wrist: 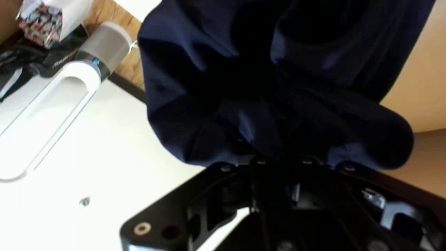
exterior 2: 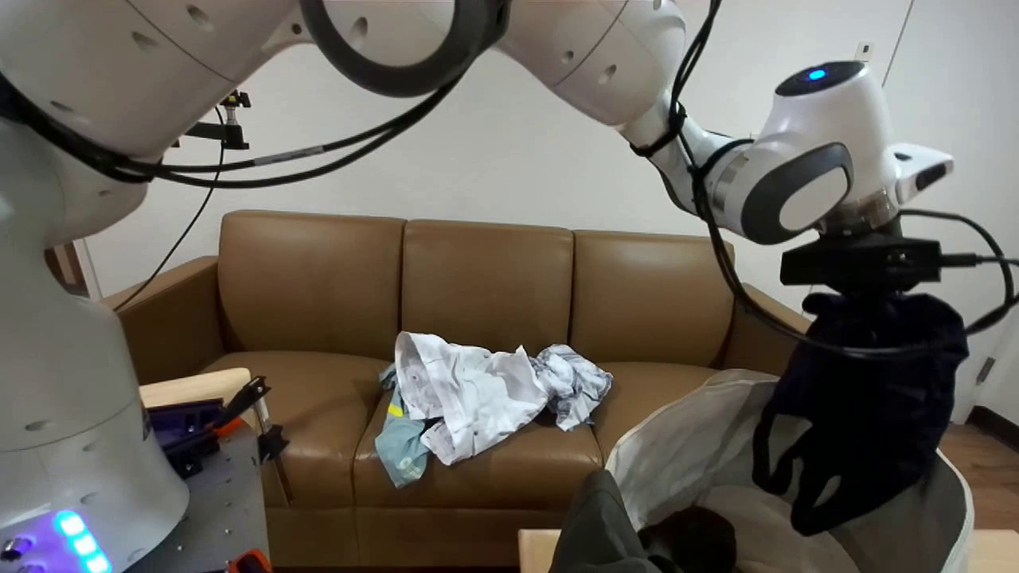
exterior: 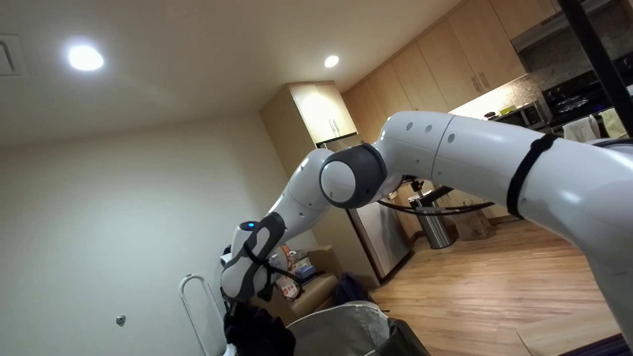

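- Dark navy cloth [wrist: 240, 104] fills the middle of the wrist view, folded and bunched right up against the black gripper [wrist: 275, 158].
- The gripper is closed on this cloth, pinching it from above; its fingertips are buried in the folds.
- In both exterior views the cloth hangs below the gripper, and in an exterior view strap-like loops [exterior 2: 762, 450] dangle from it.
- Its lower part shows against the inner wall of a pale fabric hamper [exterior 2: 685, 438]; whether they touch cannot be told.
- Low inside the hamper lies a dark item [exterior 2: 700, 533]; dark grey fabric [exterior 2: 597, 525] sits at the near side.
- Small lettering marks a black item [wrist: 52, 66] beside the white loop-shaped fan [wrist: 111, 45], too blurred to read.
- Packages [exterior: 288, 287] near the gripper in an exterior view carry coloured print, also unreadable.
- Only the wrist view gives the fan's grey base with a small lit display, plus a patterned package [wrist: 45, 22] beyond it.
- Wooden cabinets [exterior: 430, 74], a steel bin [exterior: 435, 230] and a paper bag [exterior: 472, 225] appear only in an exterior view.
- Clothes on the brown sofa [exterior 2: 486, 278] also show in just an exterior view: a white shirt [exterior 2: 478, 390], a grey-blue garment [exterior 2: 402, 446] with a yellow mark, and a crumpled patterned cloth [exterior 2: 573, 382].
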Controlling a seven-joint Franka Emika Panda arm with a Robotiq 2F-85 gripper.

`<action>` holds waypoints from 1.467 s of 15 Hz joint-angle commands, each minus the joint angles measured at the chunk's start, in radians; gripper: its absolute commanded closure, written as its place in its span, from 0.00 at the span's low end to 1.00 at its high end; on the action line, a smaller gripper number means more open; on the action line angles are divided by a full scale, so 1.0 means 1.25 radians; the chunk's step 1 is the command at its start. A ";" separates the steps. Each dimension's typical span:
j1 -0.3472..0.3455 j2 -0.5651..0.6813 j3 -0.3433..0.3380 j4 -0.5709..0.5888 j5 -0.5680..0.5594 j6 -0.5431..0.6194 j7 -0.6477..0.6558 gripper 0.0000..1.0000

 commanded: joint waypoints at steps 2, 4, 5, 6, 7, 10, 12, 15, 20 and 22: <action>0.076 -0.099 -0.035 -0.027 -0.053 0.067 0.017 0.92; 0.073 -0.075 -0.019 -0.001 -0.035 0.051 0.009 0.89; 0.081 -0.083 -0.022 -0.001 -0.036 0.051 0.009 0.89; 0.082 -0.086 -0.024 -0.002 -0.037 0.051 0.009 0.92; 0.068 -0.058 0.003 0.018 -0.011 0.055 -0.017 0.92; 0.115 -0.003 0.027 0.117 -0.048 0.048 -0.052 0.92; 0.141 0.009 0.079 0.164 -0.054 0.015 -0.096 0.92; 0.194 0.006 0.152 0.207 -0.056 -0.051 -0.161 0.93; 0.254 -0.017 0.133 0.182 -0.015 -0.075 -0.161 0.89; 0.249 -0.013 0.122 0.181 -0.016 -0.075 -0.159 0.89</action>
